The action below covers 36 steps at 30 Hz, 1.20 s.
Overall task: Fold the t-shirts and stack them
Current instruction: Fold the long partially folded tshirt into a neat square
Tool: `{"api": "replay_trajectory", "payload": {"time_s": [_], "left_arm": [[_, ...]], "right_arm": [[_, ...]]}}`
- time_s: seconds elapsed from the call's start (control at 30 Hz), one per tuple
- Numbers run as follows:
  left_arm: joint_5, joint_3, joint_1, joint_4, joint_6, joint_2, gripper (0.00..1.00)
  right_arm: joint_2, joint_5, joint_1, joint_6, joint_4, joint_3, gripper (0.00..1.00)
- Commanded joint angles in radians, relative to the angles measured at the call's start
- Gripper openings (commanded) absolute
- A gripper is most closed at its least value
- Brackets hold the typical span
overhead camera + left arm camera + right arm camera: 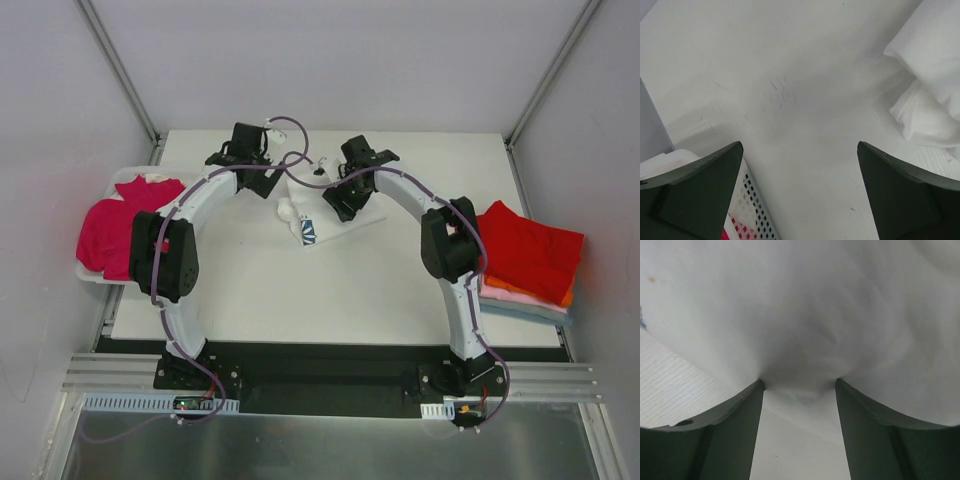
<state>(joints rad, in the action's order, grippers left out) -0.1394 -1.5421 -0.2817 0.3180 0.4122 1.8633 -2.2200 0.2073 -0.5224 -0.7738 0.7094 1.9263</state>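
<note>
I've got the right gripper (pixel 345 198) partway open just above a bunched fold of the white t-shirt (pixel 300 222). In its wrist view the cloth (pixel 800 315) lies beneath the parted fingertips (pixel 756 390), which suggests the gripper is there to drag or lift that fold over. The shirt lies crumpled toward the middle of the table's (pixel 330 290) far edge, its blue print showing on the near side, so I judge the fold barely begun. The left gripper (pixel 243 148) hangs with jaws wide apart and nothing between them, over bare table near the far-left corner, just beside the shirt's edge (pixel 935 100). I'd want it there to pin or catch the opposite side. The finished stack (pixel 525 250), red on top, sits at the right edge. Magenta tees (pixel 120 225) wait in the perforated basket (pixel 95 275) at the left edge.
</note>
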Motion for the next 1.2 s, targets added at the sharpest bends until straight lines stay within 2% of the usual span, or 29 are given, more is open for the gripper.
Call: {"api": "replay_trajectory", "payload": {"time_s": [0.0, 0.17, 0.27, 0.57, 0.9, 1.17], "left_arm": [[0.009, 0.049, -0.002, -0.007, 0.001, -0.087, 1.0], [0.063, 0.076, -0.004, -0.01, -0.016, -0.116, 0.99], [0.096, 0.062, -0.005, -0.01, -0.019, -0.142, 0.99], [0.253, 0.014, -0.04, -0.008, 0.017, -0.22, 0.99], [0.454, 0.039, -0.083, -0.008, 0.059, -0.124, 0.99], [0.455, -0.021, -0.112, -0.007, 0.063, 0.026, 0.99]], "right_arm": [[-0.056, 0.093, 0.013, 0.013, 0.064, 0.077, 0.63], [-0.032, 0.116, 0.016, 0.028, 0.039, 0.039, 0.62], [0.061, 0.072, 0.015, 0.041, -0.03, -0.033, 0.63], [0.272, -0.071, -0.007, 0.051, -0.064, -0.144, 0.63], [0.445, -0.344, -0.001, 0.041, -0.156, -0.357, 0.63], [0.491, -0.433, 0.042, 0.039, -0.163, -0.414, 0.62]]}}
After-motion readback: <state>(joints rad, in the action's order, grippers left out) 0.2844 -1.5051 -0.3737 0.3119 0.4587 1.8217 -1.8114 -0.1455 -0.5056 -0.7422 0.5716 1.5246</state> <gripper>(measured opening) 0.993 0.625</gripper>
